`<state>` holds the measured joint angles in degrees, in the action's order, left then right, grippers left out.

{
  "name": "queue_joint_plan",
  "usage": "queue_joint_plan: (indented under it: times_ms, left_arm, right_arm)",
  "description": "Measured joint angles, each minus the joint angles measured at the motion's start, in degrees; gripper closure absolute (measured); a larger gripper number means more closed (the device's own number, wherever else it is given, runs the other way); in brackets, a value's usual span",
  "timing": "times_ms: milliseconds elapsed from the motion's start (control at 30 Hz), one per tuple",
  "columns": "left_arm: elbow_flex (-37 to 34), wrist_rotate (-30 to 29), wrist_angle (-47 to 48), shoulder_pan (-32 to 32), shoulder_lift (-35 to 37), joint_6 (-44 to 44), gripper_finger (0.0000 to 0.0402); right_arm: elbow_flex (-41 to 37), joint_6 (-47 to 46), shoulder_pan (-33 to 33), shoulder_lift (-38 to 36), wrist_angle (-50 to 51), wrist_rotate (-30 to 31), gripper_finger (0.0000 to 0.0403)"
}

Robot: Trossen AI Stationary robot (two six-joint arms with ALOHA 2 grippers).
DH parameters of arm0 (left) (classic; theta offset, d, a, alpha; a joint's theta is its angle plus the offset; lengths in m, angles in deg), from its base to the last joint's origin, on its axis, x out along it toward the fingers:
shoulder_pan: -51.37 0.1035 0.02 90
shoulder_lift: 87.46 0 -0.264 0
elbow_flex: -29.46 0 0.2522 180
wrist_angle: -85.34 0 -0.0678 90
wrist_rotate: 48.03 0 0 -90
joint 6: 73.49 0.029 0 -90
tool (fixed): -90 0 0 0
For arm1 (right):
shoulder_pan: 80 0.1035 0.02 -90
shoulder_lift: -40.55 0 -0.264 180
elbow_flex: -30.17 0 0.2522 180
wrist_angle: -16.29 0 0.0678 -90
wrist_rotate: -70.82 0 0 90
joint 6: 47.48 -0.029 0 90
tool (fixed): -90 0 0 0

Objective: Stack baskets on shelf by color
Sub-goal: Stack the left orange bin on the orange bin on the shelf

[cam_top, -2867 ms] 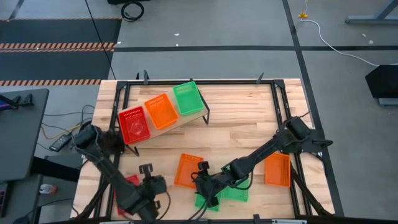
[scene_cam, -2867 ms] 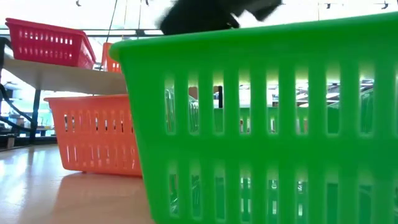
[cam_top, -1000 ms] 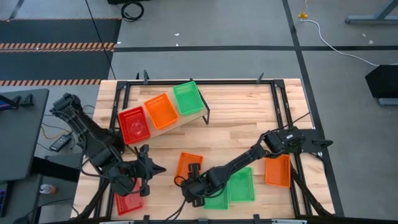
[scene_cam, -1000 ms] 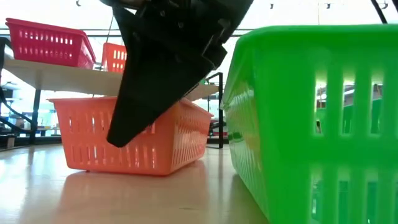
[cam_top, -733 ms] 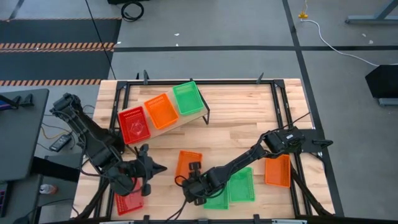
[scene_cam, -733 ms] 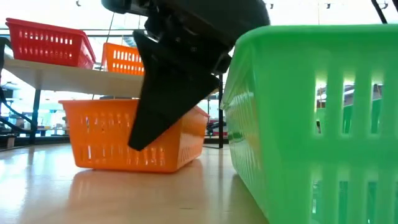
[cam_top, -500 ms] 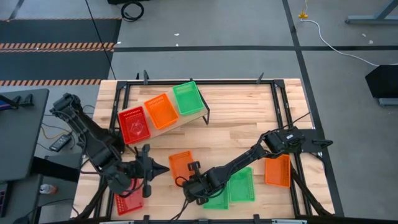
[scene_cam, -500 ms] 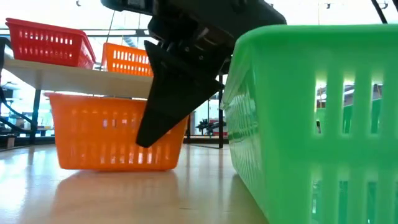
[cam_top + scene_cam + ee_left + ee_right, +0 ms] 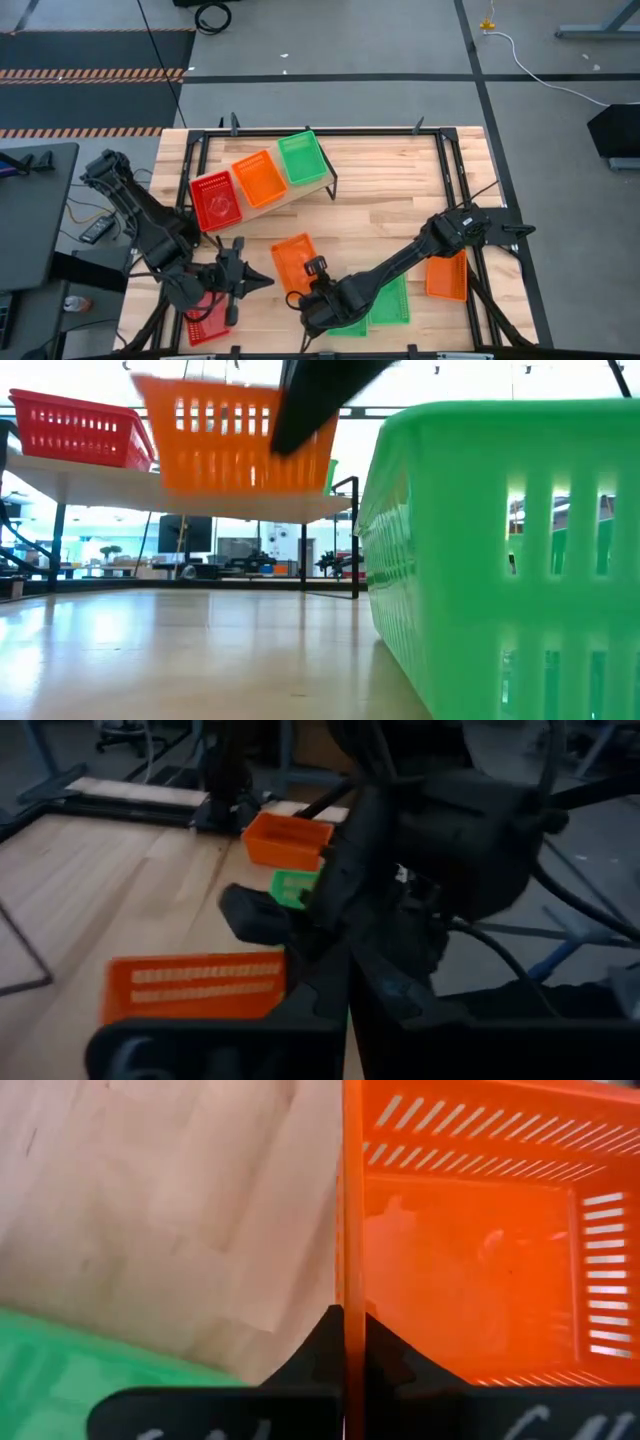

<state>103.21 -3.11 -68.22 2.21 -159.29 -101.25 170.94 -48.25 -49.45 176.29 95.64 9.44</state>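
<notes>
Right gripper (image 9: pixel 343 1342) is clamped on the side wall of an orange basket (image 9: pixel 293 256), one finger inside, one outside, and I have the basket off the tabletop (image 9: pixel 400 200), clear in the low view. I judge it light, thin, a bit flexible and slick, so the rim is the sensible place to pinch and it may tilt in the grip. Beyond the gripper stands the shelf (image 9: pixel 300 195), bearing one red, one orange and one green basket. Left gripper (image 9: pixel 255 279) is closed, holding nothing, just beside the lifted basket, above a red basket (image 9: pixel 210 320).
</notes>
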Motion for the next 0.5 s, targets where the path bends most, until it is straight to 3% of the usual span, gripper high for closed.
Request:
queue_joint_plan:
  times_ms: [200,267,500]
  left_arm:
    - [0.0,-0.1,-5.3,-2.3,0.2,8.3,0.0391]
    - [0.0,-1.5,-5.3,-3.2,0.2,10.2,0.0395]
    - [0.0,-6.1,2.4,-4.5,0.2,6.4,0.0396]
  right_arm:
    - [8.1,2.2,-0.1,-0.1,10.0,4.7,0.0395]
    - [7.2,4.0,-0.7,-1.8,10.3,5.4,0.0395]
    - [6.8,8.6,-3.5,-6.6,10.4,4.9,0.0395]
